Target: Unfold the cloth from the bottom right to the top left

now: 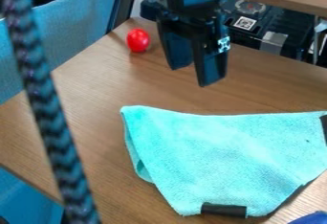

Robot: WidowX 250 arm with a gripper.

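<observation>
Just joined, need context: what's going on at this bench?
A robot arm's open gripper hangs over the table, past the cloth's far edge, holding nothing. The job is unfolding the cloth; it lies on the table, looks still folded over, with layers showing at its left edge. A red ball sits further back.

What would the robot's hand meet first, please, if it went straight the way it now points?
Probably the wooden table, just beyond the turquoise cloth. The hand points down, but its height is unclear, so the cloth's far edge is possible too.
</observation>
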